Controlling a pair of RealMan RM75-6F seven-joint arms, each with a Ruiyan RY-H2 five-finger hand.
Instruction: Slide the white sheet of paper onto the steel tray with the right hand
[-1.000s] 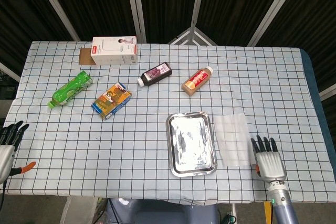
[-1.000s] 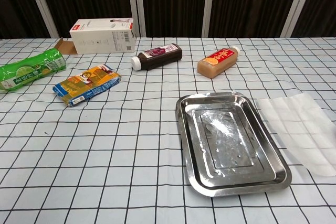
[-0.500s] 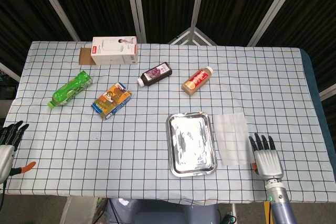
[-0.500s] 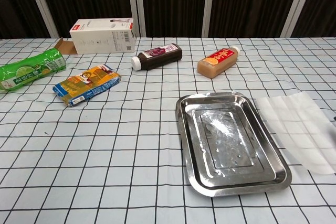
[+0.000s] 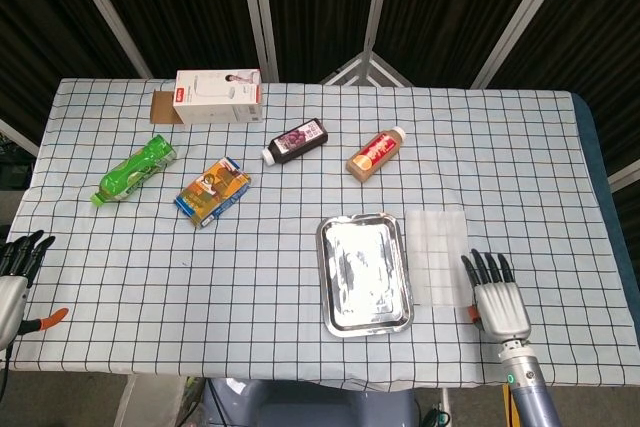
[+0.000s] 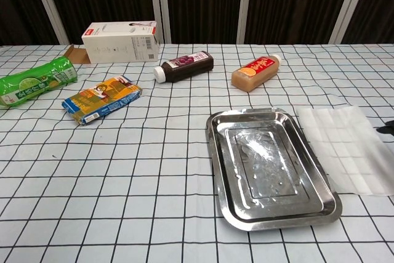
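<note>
Right robot hand [image 5: 497, 299]: fingers spread and extended, holding nothing; palm down at the near right of the desk, fingertips at or just beside the near right corner of the paper. Contact cannot be confirmed. Judged posed flat so it can press and drag rather than grip.
Left robot hand [image 5: 18, 259]: at the far left edge of the desk, fingers apart, empty; well apart from the right robot hand, judged idle since the task names the right.
White sheet of paper [image 5: 437, 256]: flat on the desk, just ahead and left of the right robot hand, its long left edge close alongside the tray rim; not yet on the tray.
Steel tray [image 5: 328, 295]: left of the right robot hand, beyond the paper; empty, reflective, with a raised rim the sheet must ride over.
Checked desk [image 5: 250, 277]: gridded cloth, carries all items.
Orange-labelled bottle [image 5: 376, 151]: lying down, far ahead and left of the right robot hand.
Dark juice bottle [image 5: 295, 141]: lying, further left.
White carton [image 5: 218, 97]: at the far edge.
Blue-and-orange packet [image 5: 211, 192]; green bottle [image 5: 135, 171]: far left, clear of the slide path.
Step judged: sliding leftward is still to complete.
</note>
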